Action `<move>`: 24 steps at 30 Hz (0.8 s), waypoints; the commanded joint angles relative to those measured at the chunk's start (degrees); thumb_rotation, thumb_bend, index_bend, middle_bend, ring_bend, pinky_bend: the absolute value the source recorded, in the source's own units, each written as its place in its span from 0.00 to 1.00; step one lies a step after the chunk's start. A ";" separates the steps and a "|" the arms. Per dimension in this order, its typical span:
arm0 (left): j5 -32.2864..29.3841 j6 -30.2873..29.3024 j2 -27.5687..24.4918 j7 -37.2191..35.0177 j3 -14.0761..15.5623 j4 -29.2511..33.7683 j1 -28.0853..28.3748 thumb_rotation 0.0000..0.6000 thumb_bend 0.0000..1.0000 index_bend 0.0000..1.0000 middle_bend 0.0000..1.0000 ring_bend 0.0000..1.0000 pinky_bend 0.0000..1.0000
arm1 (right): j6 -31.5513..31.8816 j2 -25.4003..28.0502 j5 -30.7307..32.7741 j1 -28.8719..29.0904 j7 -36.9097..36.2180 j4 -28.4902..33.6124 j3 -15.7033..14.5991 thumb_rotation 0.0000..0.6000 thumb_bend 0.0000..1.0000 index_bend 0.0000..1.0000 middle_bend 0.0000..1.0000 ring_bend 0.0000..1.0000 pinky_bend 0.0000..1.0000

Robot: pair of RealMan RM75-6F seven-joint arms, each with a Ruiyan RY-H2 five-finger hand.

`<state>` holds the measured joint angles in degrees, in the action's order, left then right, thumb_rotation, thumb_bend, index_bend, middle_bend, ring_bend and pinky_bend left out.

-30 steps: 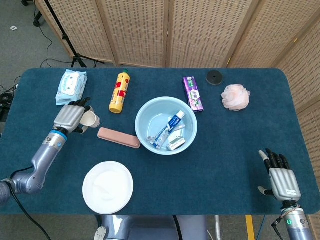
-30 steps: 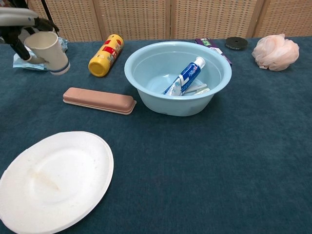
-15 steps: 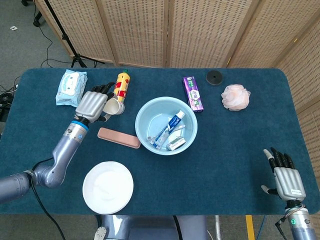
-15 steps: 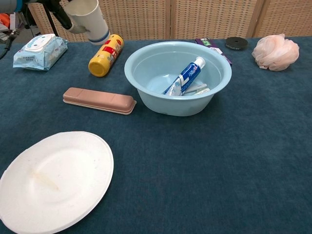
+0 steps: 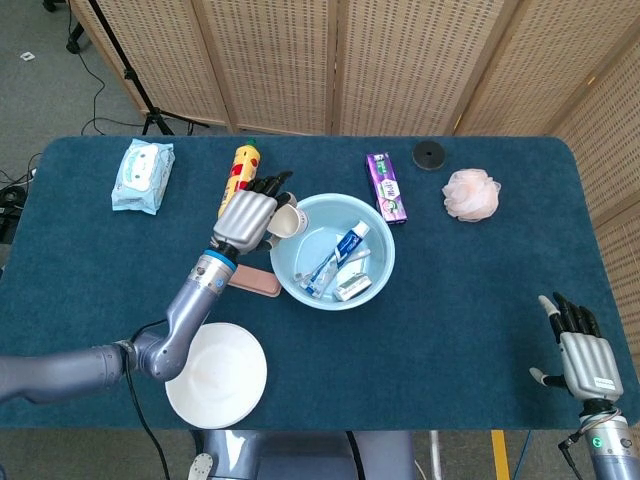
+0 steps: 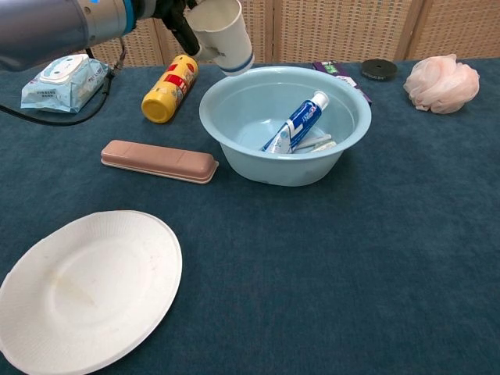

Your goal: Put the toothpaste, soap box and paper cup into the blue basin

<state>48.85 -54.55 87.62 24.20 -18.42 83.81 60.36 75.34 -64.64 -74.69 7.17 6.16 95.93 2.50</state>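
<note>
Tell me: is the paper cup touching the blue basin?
Apart. Chest view shows the paper cup, held by the left hand, above the basin's rim.

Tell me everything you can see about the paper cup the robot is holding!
The paper cup is white with a blue band near its bottom, and it looks like plain paper. The left hand holds it in the air, tilted, with its open mouth pointing up and away to the left. It hangs just over the left rim of the blue basin, not inside yet. Only the dark fingers touch it. It looks empty as far as the opening shows.
</note>
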 commanded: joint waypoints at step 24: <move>-3.85 3.98 11.12 1.86 0.73 -10.82 4.91 1.00 0.23 0.04 0.00 0.00 0.03 | -1.10 0.42 1.97 -0.40 -3.22 -1.88 1.42 1.00 0.13 0.00 0.00 0.00 0.00</move>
<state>45.11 -50.54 98.92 26.25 -17.79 72.93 65.49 74.26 -64.20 -72.74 6.77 2.93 94.05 3.92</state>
